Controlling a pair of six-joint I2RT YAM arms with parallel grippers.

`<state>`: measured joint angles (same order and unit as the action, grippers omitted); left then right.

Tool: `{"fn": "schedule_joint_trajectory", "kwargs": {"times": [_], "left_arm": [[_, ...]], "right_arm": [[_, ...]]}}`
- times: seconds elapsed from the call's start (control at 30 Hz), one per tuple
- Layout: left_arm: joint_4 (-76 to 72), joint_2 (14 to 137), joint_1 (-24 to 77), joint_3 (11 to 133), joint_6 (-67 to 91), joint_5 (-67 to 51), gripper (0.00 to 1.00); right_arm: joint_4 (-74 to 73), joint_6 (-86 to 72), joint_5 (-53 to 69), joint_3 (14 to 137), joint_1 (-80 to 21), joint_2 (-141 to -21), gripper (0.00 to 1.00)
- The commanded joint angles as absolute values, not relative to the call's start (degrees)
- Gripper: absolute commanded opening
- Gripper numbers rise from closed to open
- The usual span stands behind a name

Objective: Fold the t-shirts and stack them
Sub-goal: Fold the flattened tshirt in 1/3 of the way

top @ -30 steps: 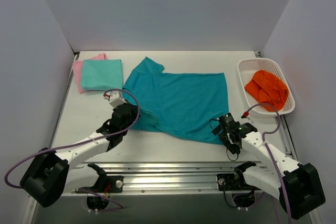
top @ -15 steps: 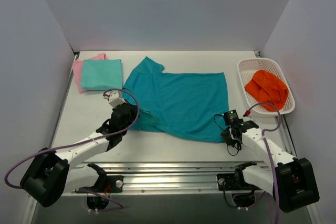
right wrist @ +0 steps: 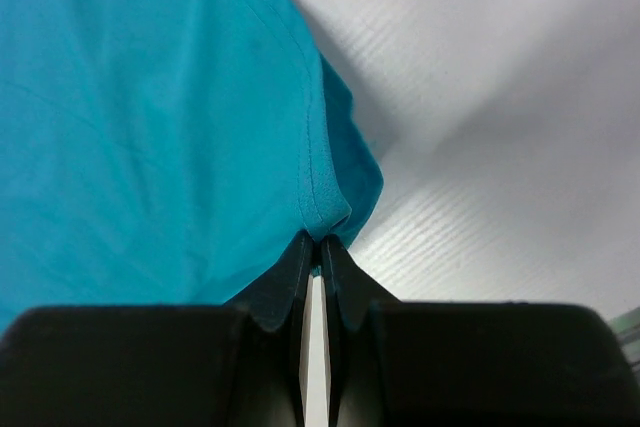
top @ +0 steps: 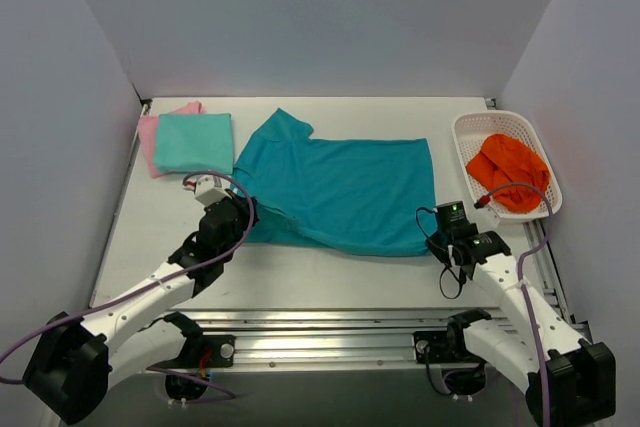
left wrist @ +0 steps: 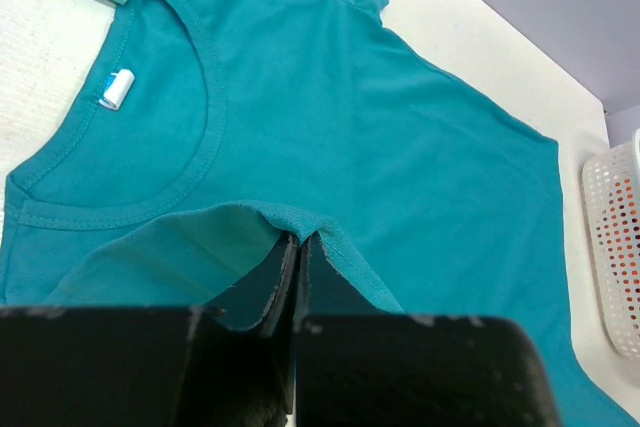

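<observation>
The tabletop [top: 160,232] carries one teal t-shirt [top: 345,192], one mint t-shirt [top: 193,142] and one pink t-shirt [top: 148,139], three in all. There is one basket [top: 458,147]. It holds one orange cloth [top: 510,169].

left gripper [left wrist: 301,240] and right gripper [right wrist: 320,243] both clamped tight.

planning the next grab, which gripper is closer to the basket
Right. The right gripper pinches the teal tee's corner just in front and left of the basket. The left gripper pinches the collar end, on the tee's far side from it.
</observation>
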<state>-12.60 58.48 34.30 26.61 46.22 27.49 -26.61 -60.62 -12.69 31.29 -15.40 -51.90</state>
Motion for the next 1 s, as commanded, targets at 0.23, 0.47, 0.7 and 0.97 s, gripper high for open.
{"fn": "schedule_joint_trajectory", "kwargs": {"times": [0.23,0.47,0.7,0.97], "left_arm": [[-11.2,59.3,34.1,29.8,44.0,30.7,0.02],[-13.4,62.0,34.0,30.6,42.5,31.7,0.02],[-16.1,66.4,33.8,31.6,40.5,32.0,0.02],[-18.9,69.4,33.2,32.7,38.7,33.7,0.02]], "right_arm": [[-18.2,-62.3,-19.4,29.0,-15.2,-55.1,0.00],[-12.6,-66.0,-23.2,30.0,-15.4,-56.9,0.00],[-8.8,-65.9,-26.4,34.4,-15.3,-61.8,0.00],[-2.4,-65.9,-27.5,37.8,-14.9,-69.9,0.00]]}}
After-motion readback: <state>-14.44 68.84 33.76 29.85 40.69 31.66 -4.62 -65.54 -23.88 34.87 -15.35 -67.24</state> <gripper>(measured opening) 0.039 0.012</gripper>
